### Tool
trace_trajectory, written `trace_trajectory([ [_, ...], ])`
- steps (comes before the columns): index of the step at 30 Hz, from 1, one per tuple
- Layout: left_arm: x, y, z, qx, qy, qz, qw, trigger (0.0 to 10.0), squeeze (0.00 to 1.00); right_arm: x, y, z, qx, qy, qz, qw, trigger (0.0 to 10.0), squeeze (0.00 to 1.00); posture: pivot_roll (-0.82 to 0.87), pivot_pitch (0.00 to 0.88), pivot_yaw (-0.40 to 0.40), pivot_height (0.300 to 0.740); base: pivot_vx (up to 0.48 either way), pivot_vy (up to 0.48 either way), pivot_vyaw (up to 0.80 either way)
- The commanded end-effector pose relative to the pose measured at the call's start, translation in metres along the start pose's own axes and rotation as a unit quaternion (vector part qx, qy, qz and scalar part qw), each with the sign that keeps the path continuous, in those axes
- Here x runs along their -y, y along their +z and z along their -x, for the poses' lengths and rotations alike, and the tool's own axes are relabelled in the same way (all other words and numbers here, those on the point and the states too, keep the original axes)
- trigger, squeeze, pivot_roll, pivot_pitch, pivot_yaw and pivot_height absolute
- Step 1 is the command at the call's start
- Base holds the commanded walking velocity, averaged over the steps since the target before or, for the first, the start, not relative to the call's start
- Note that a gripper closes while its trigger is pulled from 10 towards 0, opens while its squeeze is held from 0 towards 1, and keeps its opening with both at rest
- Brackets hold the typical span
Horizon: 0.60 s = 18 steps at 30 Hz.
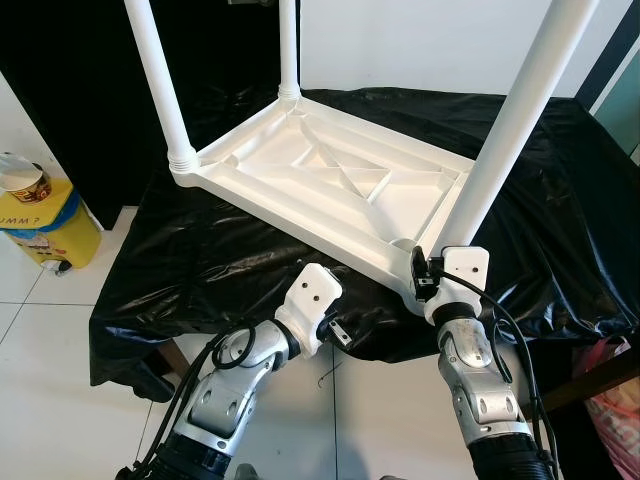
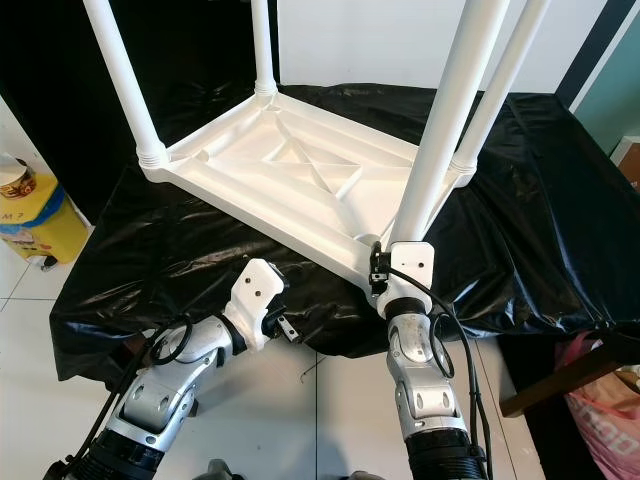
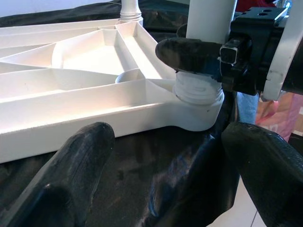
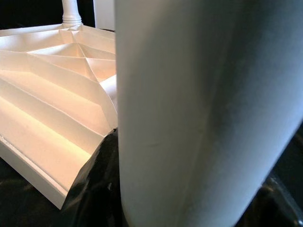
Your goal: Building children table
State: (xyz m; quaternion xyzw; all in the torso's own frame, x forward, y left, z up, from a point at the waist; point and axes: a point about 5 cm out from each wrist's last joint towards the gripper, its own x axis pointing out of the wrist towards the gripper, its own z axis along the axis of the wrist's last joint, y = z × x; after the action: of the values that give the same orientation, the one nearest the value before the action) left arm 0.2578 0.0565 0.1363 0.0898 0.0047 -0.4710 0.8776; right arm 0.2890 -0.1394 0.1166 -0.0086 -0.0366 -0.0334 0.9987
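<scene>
On the black-draped desk (image 1: 200, 255) lies the white children's table (image 1: 330, 180), upside down, legs up, its near corner overhanging the desk's front edge. At that corner the right tool (image 3: 208, 56) is clamped round the near leg (image 1: 510, 130) (just above its socket). The left tool (image 3: 161, 189), fingers apart, hovers just off the edge; white floor (image 1: 60, 370) lies open below.

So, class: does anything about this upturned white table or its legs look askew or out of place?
Nothing stands out. The tabletop lies underside up on the black sheet, its legs seated in their corners. The right gripper clasps the near leg.
</scene>
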Motion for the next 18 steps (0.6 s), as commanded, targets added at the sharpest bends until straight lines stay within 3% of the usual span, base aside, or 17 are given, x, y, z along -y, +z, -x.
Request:
trace_trajectory([
  [1,0.003,-0.001,-0.001,-0.003,-0.02,-0.004,1.0,10.0,0.0,0.001,-0.025,0.01,-0.063,-0.004,0.011,0.998,10.0,0.0,0.01,0.033,-0.057,0.74,0.0,0.0,0.0],
  [3,0.003,-0.001,-0.001,-0.003,-0.02,-0.004,1.0,10.0,0.0,0.0,-0.023,0.011,-0.06,-0.002,0.01,0.998,10.0,0.0,0.01,0.034,-0.056,0.74,0.0,0.0,0.0],
  [4,0.003,-0.001,-0.001,-0.003,-0.02,-0.003,1.0,10.0,0.0,0.001,-0.021,0.01,-0.054,-0.003,0.011,0.998,10.0,0.73,0.01,0.035,-0.056,0.74,0.0,0.0,0.0],
  [7,0.003,-0.001,-0.001,-0.003,-0.02,-0.003,1.0,10.0,0.0,0.002,-0.019,0.01,-0.05,-0.004,0.012,0.999,10.0,0.73,0.01,0.035,-0.056,0.74,0.0,0.0,0.0],
  [8,0.004,-0.001,-0.001,-0.002,-0.022,-0.002,1.0,10.0,0.0,0.004,-0.017,0.011,-0.044,-0.003,0.013,0.999,10.0,1.0,0.0,0.039,-0.058,0.74,0.0,0.0,0.0],
  [16,0.006,-0.002,-0.002,-0.001,-0.023,0.0,1.0,10.0,0.0,0.016,-0.01,0.014,-0.02,0.05,0.015,0.998,10.0,1.0,0.0,0.04,-0.063,0.74,0.0,0.0,0.0],
  [18,0.006,-0.003,-0.002,-0.001,-0.023,0.0,1.0,10.0,0.0,0.021,-0.007,0.016,-0.012,0.103,0.009,0.995,10.0,1.0,0.0,0.043,-0.064,0.74,0.0,0.0,0.0],
])
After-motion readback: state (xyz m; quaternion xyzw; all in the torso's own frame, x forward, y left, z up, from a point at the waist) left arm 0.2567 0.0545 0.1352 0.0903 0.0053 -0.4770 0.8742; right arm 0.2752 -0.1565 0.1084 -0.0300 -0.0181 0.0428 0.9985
